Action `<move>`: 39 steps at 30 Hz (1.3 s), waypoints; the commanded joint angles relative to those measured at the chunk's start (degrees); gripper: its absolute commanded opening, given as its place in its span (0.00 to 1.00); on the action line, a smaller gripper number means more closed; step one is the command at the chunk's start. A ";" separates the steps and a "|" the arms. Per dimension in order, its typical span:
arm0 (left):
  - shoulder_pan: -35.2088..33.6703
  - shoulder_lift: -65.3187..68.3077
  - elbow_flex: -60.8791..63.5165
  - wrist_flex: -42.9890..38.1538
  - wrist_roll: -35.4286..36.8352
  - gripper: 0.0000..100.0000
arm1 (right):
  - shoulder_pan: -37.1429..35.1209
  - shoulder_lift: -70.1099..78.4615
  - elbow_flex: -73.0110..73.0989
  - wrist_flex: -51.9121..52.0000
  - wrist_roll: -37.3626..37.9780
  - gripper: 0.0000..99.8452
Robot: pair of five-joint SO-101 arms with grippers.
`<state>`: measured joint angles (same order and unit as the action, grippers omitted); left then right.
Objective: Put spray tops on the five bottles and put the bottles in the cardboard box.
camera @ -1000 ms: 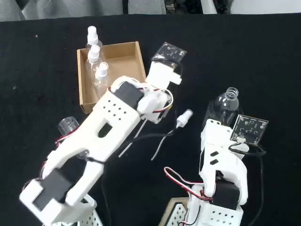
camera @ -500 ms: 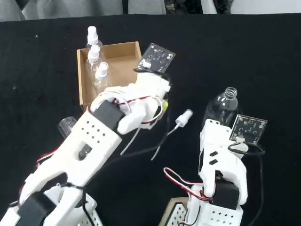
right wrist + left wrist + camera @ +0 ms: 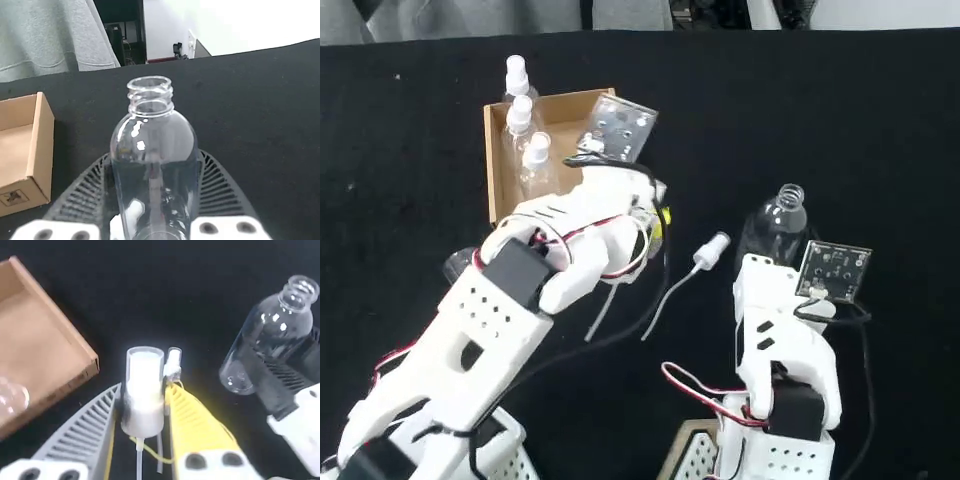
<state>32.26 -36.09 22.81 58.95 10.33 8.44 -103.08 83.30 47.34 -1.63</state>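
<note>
My left gripper [image 3: 143, 388] is shut on a white spray top [image 3: 145, 370], whose thin tube hangs down between the grey and yellow fingers. In the high view that gripper [image 3: 655, 225] sits just right of the cardboard box [image 3: 582, 125]. My right gripper [image 3: 152, 159] is shut on a clear bottle [image 3: 152, 145] with an open neck, held upright. The bottle [image 3: 775, 225] stands at the centre right. Between the arms, a second spray top [image 3: 712, 248] lies on the table. Three capped bottles [image 3: 530, 135] stand along the box's left side.
An open clear bottle [image 3: 465, 265] lies on its side on the black table, partly behind the left arm. The box's corner [image 3: 75, 352] is close beside the left gripper, and its side wall [image 3: 42, 130] lies off beside the held bottle. Cables trail between the arm bases.
The left arm has swung left and its wrist has turned, bringing the gripper closer to the box. The right arm has shifted the bottle slightly left.
</note>
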 commanded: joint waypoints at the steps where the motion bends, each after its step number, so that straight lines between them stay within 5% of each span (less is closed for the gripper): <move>1: -0.66 -3.69 -0.92 -1.05 4.40 0.03 | -1.23 -5.49 -0.57 -1.93 -0.09 0.08; 15: -12.18 -4.48 2.59 -8.70 14.51 0.03 | -5.89 -5.49 -0.31 -1.93 -0.09 0.08; 27: -15.78 -5.19 2.15 -9.14 22.95 0.03 | -10.99 -5.49 1.80 -3.16 1.67 0.08; 39: -15.96 -20.66 10.24 -14.15 22.95 0.03 | -16.53 -5.49 3.91 -3.08 7.65 0.08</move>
<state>16.97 -51.56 30.37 49.63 32.66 -6.33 -103.08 87.43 45.93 5.14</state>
